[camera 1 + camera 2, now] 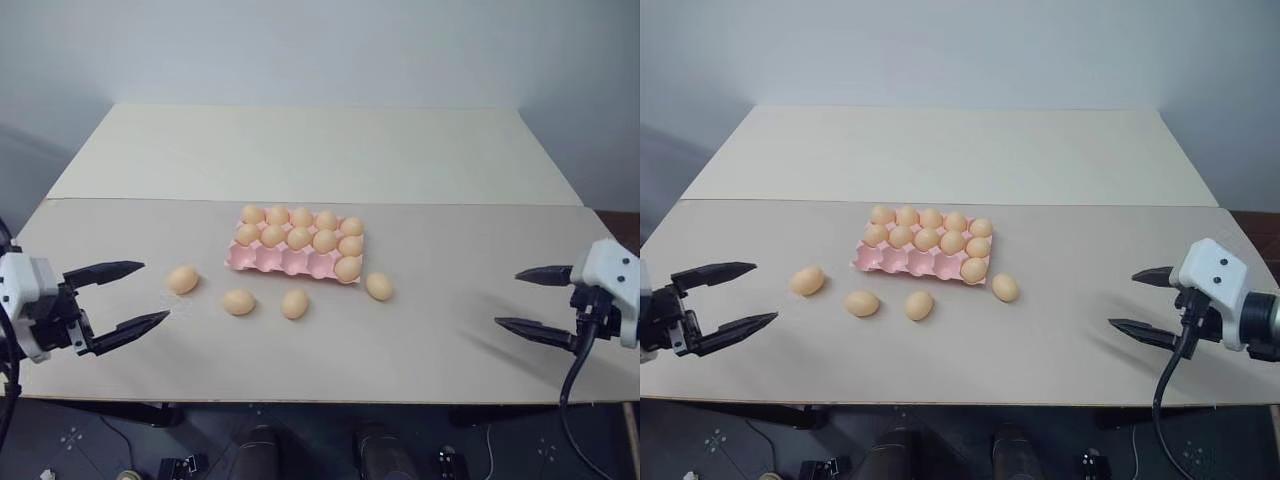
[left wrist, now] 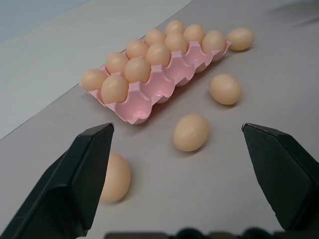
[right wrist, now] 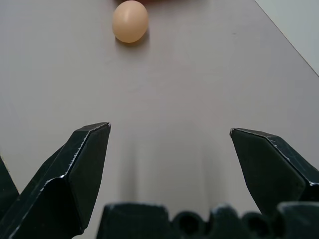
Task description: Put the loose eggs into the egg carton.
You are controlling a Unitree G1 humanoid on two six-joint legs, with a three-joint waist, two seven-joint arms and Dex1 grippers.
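Seen from the head camera, four loose eggs (image 1: 238, 301) are scattered on the table (image 1: 430, 340) along the near edge of the egg carton (image 1: 290, 262), whose front row holds four empty cups. The left gripper (image 1: 142, 296) is held wide open and empty just beside the leftmost egg (image 1: 182, 279); the right gripper (image 1: 520, 298) is likewise spread wide and empty, well apart from the rightmost egg (image 1: 379, 287).

In the left wrist view, the leftmost egg is partly hidden behind one finger (image 2: 82, 174); a sideways nudge could send it rolling off.

In the right wrist view, the rightmost egg lies far ahead of the open fingers (image 3: 79, 169); a hurried squeeze could let it slip.
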